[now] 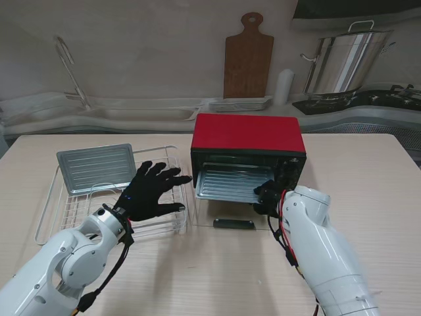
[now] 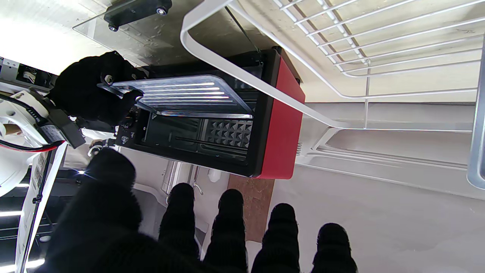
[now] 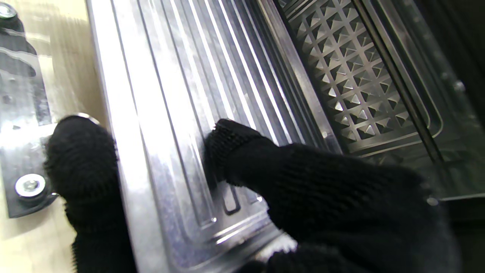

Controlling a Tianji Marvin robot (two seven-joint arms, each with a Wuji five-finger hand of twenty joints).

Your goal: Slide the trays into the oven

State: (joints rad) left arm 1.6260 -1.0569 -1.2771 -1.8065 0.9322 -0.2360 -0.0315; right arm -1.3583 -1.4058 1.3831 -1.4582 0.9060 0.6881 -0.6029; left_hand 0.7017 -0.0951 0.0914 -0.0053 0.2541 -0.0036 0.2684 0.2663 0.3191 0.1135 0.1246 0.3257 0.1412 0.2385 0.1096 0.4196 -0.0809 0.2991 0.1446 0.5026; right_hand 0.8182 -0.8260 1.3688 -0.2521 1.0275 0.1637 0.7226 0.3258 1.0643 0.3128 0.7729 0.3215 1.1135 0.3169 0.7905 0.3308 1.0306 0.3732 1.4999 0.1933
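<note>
A red oven [image 1: 247, 133] stands in the middle of the table with its glass door [image 1: 230, 220] folded down flat. A ribbed metal tray [image 1: 227, 183] sticks halfway out of its mouth. My right hand [image 1: 266, 196] is shut on the tray's near right corner, thumb on top [image 3: 227, 140] and a finger under the rim [image 3: 81, 151]. In the left wrist view the same tray [image 2: 182, 94] shows in the oven [image 2: 280, 125]. A second tray [image 1: 95, 166] leans in the white wire rack [image 1: 52, 204]. My left hand [image 1: 152, 189] hovers open over the rack, fingers spread.
The door's dark handle [image 1: 233, 224] lies near the front of the oven. Behind the table runs a counter with a sink, a wooden cutting board [image 1: 248, 59], a stack of plates [image 1: 240, 103] and a steel pot [image 1: 343, 62].
</note>
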